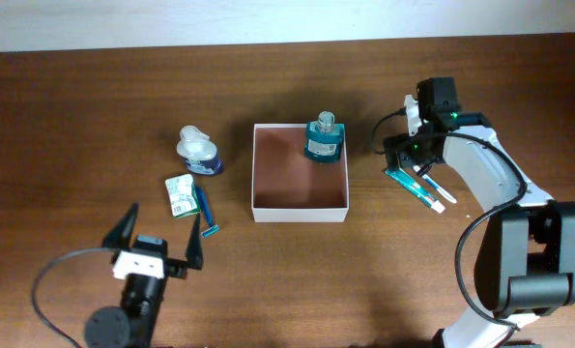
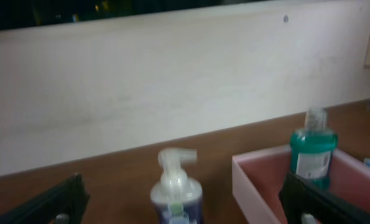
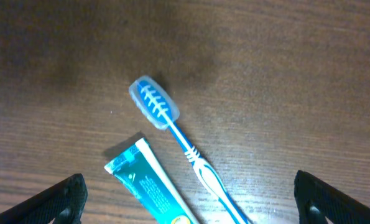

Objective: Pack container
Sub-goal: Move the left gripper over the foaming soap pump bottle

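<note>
The container (image 1: 300,207) is a square white box with a reddish-brown inside at the table's middle; it also shows in the left wrist view (image 2: 250,186). A teal glass bottle (image 1: 323,139) stands in its far right corner, seen too in the left wrist view (image 2: 311,149). My right gripper (image 1: 417,172) is open above a teal toothpaste tube (image 3: 157,190) and a blue-and-white toothbrush (image 3: 178,140) lying right of the container. My left gripper (image 1: 161,242) is open and empty near the front left, facing a white-capped pump bottle (image 2: 175,193).
The pump bottle (image 1: 198,152) stands left of the container. A small green-and-white packet (image 1: 180,194) and a blue razor (image 1: 205,213) lie in front of it. A pale wall (image 2: 172,81) runs behind the table's far edge.
</note>
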Motion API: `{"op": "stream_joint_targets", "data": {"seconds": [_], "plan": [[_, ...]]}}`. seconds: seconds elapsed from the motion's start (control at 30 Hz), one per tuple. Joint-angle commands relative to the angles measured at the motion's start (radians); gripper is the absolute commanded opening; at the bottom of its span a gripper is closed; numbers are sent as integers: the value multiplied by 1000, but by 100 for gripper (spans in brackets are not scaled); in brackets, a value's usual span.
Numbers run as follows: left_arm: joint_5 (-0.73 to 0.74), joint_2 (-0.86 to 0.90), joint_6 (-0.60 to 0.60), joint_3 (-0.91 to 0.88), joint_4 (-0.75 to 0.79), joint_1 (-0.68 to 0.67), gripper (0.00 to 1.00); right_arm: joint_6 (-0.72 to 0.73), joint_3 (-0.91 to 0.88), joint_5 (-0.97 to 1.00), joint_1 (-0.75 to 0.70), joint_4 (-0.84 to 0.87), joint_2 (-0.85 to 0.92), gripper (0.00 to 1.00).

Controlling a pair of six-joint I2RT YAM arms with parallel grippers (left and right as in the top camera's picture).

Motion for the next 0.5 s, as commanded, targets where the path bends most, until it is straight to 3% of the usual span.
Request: {"op": "stream_joint_targets", "data": {"seconds": [0.0,0.27,0.47], "plan": [[1,227,16,210,-64,-2,99,-3,-9,9,-3,2,-16,99],[100,977,16,827,-513,-2,99,-3,-9,9,-3,2,-16,99],[111,1281,16,996,-588,-2,99,-3,-9,9,-3,2,-16,99]]}}
